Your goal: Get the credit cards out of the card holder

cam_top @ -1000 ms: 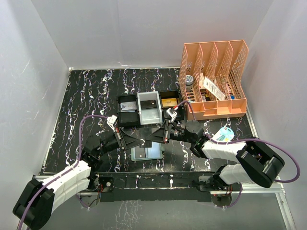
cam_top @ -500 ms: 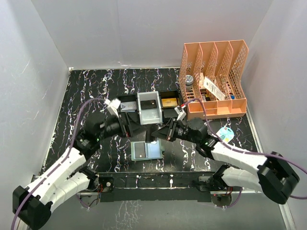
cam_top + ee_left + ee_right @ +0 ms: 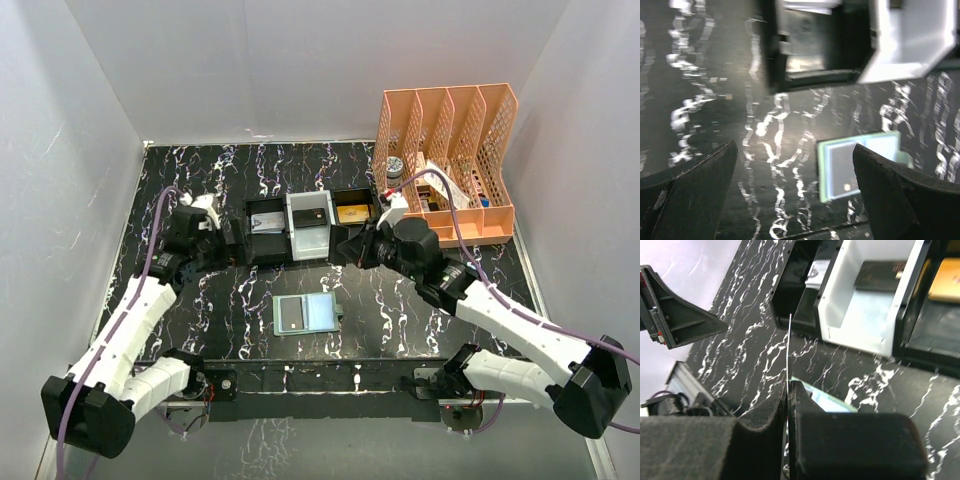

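Right hand (image 3: 790, 389) pinches a credit card (image 3: 789, 347) edge-on, pointing toward the trays (image 3: 855, 340); left hand (image 3: 795, 192) gapes empty.

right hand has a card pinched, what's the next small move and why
Probably ease the right hand forward over the white tray and open it: it is shut on a thin card, held edge-on near that tray, which already holds a dark card.

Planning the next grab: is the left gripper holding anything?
No, the left gripper has its fingers wide apart with nothing between them.
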Motion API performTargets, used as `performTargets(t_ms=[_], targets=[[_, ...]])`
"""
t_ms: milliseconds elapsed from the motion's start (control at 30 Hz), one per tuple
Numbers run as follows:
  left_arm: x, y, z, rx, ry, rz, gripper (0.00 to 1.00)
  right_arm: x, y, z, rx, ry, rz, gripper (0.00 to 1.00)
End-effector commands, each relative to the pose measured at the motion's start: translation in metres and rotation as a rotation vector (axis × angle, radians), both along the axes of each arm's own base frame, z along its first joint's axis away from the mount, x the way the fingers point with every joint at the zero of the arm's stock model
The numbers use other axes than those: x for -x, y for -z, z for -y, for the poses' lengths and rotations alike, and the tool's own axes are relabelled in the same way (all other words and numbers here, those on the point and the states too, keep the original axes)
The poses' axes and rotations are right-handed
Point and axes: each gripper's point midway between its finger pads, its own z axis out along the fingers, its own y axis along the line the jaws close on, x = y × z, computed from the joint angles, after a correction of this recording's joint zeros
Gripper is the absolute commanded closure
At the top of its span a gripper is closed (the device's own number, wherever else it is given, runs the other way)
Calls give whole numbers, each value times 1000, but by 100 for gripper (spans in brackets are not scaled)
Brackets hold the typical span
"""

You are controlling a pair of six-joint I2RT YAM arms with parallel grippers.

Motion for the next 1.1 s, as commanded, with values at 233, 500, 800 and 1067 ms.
performTargets(t_ms=[233,500,800,1067], targets=[[3,10,-72,-179,-231,92,1,-46,-40,-22,542,-109,612,100],[3,19,-82,-221,-277,47,1,-83,-28,-34,950,-218,938,100],[4,24,-102,-315,-369,-7,1,-128,26,-83,1081,-360,917,100],[5,14,-101,-289,-372,51,1,-167,54,-76,1168,-327,857,100]])
